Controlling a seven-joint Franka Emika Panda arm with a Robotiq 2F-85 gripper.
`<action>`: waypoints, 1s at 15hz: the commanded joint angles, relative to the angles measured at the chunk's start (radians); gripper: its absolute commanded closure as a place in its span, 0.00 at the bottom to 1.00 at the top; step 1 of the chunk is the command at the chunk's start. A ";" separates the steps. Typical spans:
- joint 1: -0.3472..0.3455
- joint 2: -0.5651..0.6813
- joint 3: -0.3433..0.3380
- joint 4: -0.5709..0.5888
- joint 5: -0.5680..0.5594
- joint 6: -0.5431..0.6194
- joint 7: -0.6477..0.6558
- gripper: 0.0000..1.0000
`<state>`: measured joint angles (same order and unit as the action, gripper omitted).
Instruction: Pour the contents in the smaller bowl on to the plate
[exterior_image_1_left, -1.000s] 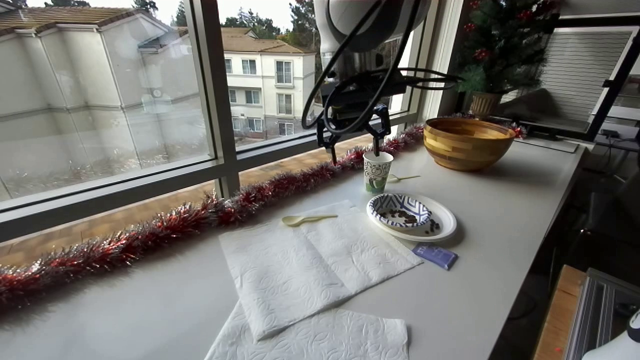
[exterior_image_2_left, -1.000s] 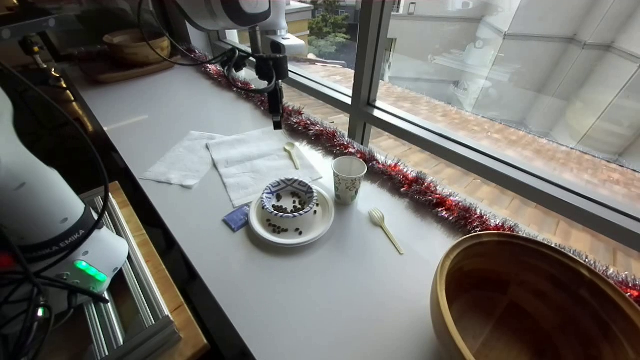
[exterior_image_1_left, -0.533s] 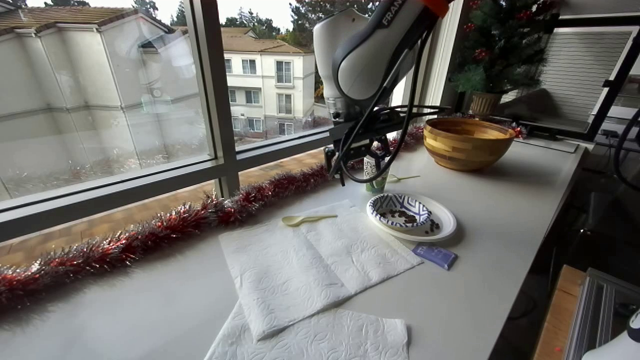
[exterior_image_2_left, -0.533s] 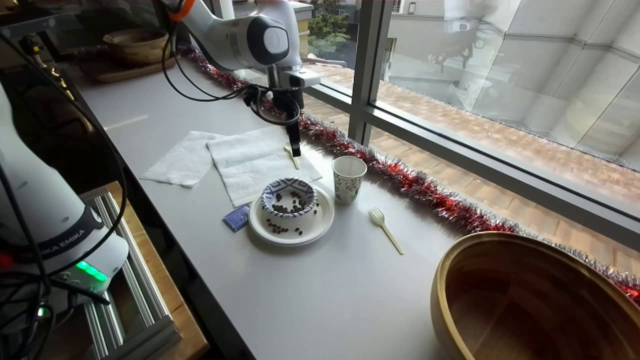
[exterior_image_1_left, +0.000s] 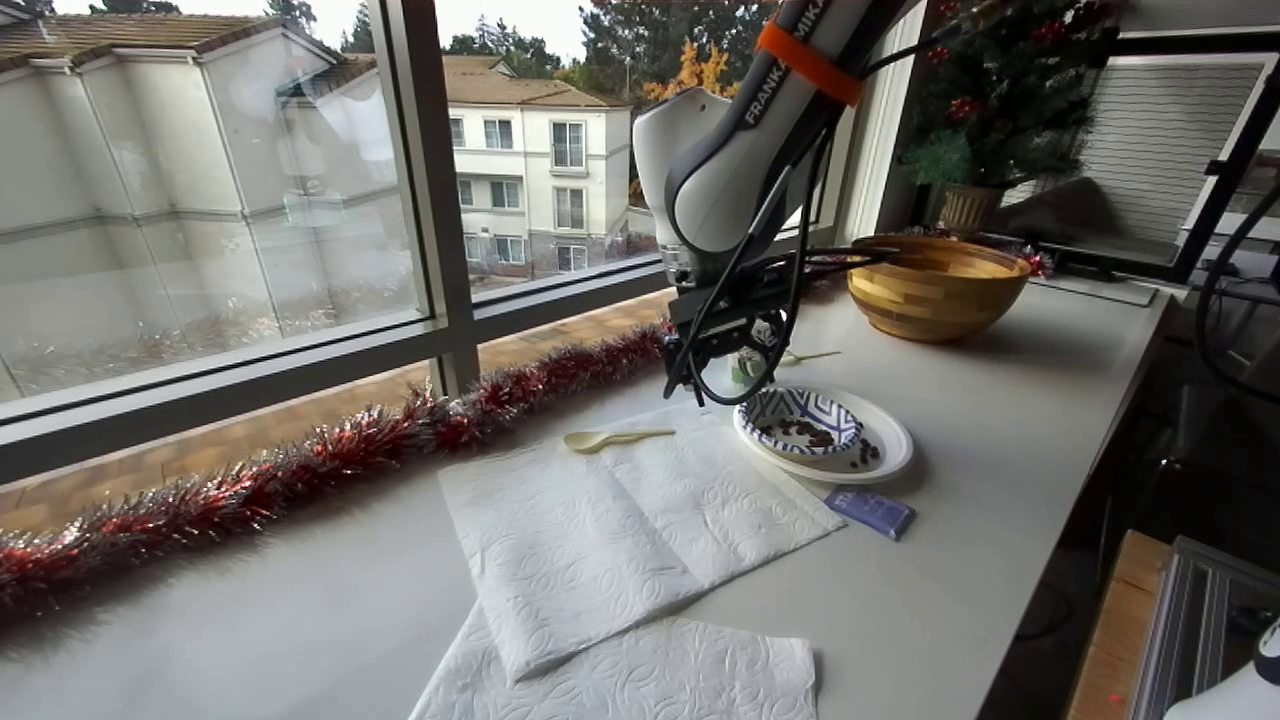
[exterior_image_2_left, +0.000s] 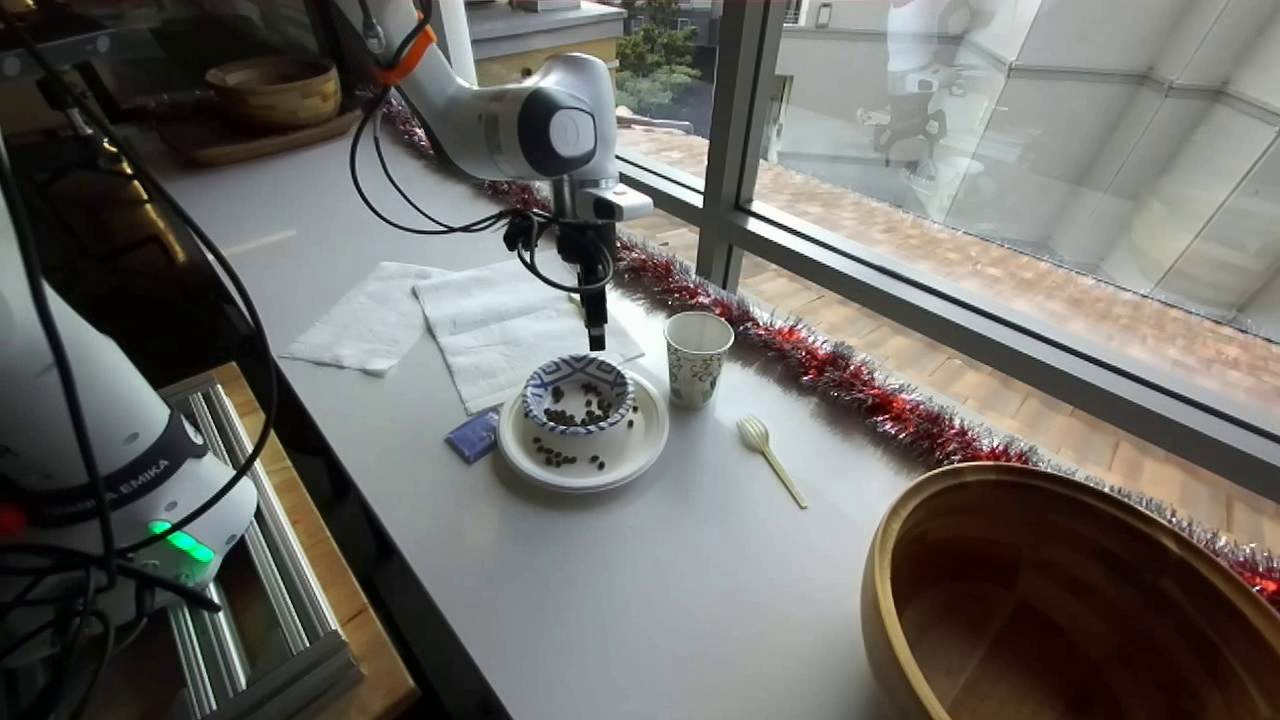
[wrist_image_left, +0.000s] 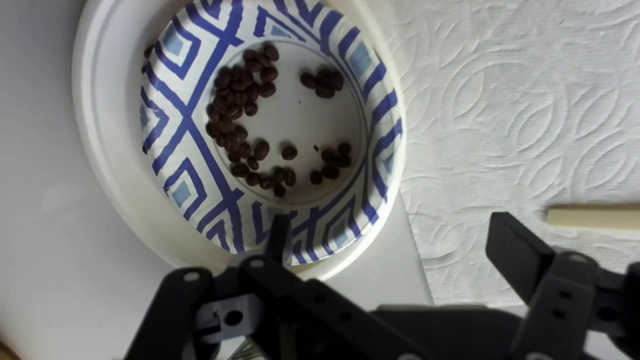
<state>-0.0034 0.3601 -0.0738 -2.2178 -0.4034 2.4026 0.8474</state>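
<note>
The smaller bowl, white with a blue pattern, sits on the white plate in both exterior views, bowl (exterior_image_1_left: 800, 403) (exterior_image_2_left: 578, 374) and plate (exterior_image_1_left: 893, 450) (exterior_image_2_left: 640, 455). In the wrist view the bowl (wrist_image_left: 295, 120) fills the upper left, with the plate (wrist_image_left: 107, 140) around it. The contents, dark beans (wrist_image_left: 235, 100), lie on the bowl's bottom; a few beans (exterior_image_2_left: 555, 457) lie on the plate. My gripper (wrist_image_left: 397, 245) is open and empty. One finger overlaps the bowl's near rim in the wrist view; the other is over the napkin side. I cannot tell whether it touches the bowl.
A paper cup (exterior_image_2_left: 697, 360) stands beside the plate, near tinsel (exterior_image_2_left: 800, 360) along the window. A fork (exterior_image_2_left: 770, 465), a spoon (exterior_image_1_left: 615, 438), napkins (exterior_image_1_left: 620, 530) and a purple packet (exterior_image_1_left: 870, 512) lie around. A large wooden bowl (exterior_image_1_left: 935, 290) stands further along the table.
My gripper has come down from above the table and moved toward the bowl's rim, now partly in front of the cup in an exterior view. The bowl, plate and beans have not moved.
</note>
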 joint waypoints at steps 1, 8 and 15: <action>0.035 0.002 -0.034 0.002 0.018 0.002 -0.013 0.00; 0.067 0.041 -0.057 0.003 0.010 -0.017 -0.002 0.00; 0.089 0.052 -0.073 0.001 0.011 -0.025 -0.005 0.43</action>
<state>0.0625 0.4113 -0.1273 -2.2212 -0.4028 2.3971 0.8476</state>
